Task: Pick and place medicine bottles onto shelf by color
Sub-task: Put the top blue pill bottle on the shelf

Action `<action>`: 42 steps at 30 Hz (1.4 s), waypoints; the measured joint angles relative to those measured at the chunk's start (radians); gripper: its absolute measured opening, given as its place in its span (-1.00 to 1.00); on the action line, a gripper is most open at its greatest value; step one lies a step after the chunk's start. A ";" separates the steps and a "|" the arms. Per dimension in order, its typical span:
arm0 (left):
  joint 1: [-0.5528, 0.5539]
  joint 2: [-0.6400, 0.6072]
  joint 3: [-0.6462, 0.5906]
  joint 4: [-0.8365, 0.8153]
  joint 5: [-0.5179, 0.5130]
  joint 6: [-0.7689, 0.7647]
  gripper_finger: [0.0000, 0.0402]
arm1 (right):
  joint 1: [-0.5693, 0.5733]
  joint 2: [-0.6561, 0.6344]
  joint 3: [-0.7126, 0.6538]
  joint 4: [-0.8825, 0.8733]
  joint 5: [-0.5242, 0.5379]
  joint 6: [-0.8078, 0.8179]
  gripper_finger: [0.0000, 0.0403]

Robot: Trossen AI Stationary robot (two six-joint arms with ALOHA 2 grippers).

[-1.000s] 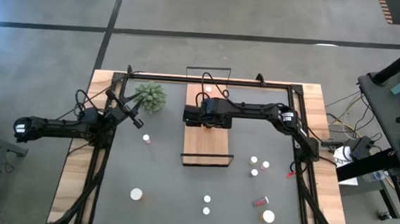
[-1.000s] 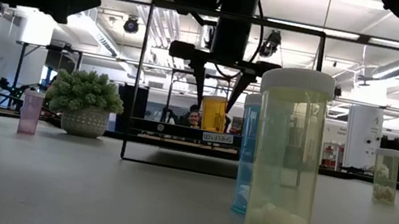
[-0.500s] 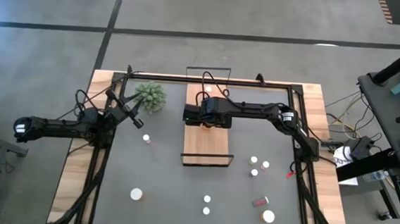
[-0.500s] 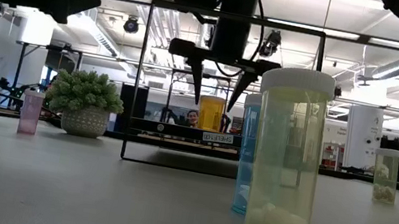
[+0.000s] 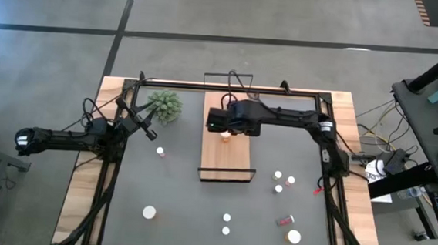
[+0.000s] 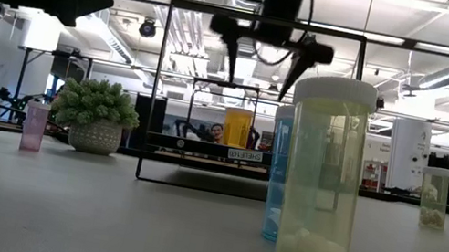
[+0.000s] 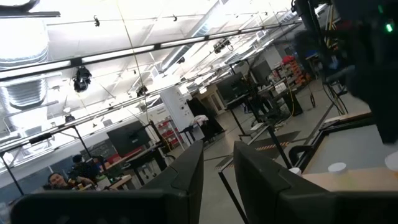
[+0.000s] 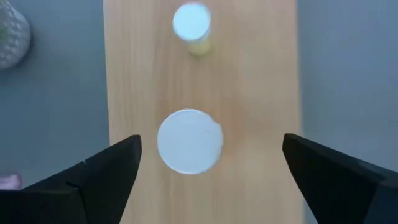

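Since a second ago my right gripper has let go of the orange bottle and risen above it, its jaws spread wide and holding nothing; the bottle has stayed upright on the shelf, just below the claw.

Working from the left edge of the worktop: my left gripper hovers near the far-left corner, just beside the green plant, its fingers slightly open and holding nothing I can see; a pink bottle stands near it, between the left edge and the shelf; a white-capped bottle sits toward the near-left corner.

The shelf runs from the far edge toward the middle of the worktop; in the right wrist view I see the orange bottle's white cap between the two spread fingers, apart from both, and a second, smaller bottle farther along the board.

Two small white-capped bottles stand near the near edge, about mid-width; right of the shelf, three small bottles cluster together; toward the near-right corner a red bottle lies on its side, with a larger white-capped bottle just beside it.
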State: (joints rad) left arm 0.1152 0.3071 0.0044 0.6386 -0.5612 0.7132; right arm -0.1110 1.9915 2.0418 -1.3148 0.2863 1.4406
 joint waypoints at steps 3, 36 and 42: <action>0.000 0.000 0.000 0.000 0.000 0.000 -0.64 | 0.012 -0.050 0.000 -0.059 0.005 0.025 0.90; 0.000 0.000 0.000 0.000 0.000 0.000 -0.64 | 0.488 -0.432 -0.701 -0.078 -0.188 1.074 0.90; 0.000 0.000 0.000 0.000 0.000 0.000 -0.64 | 0.535 -0.475 -0.824 0.032 -0.182 1.029 0.90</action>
State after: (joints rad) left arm 0.1150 0.3071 0.0040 0.6388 -0.5610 0.7132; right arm 0.4245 1.5167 1.2178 -1.2825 0.1040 2.4692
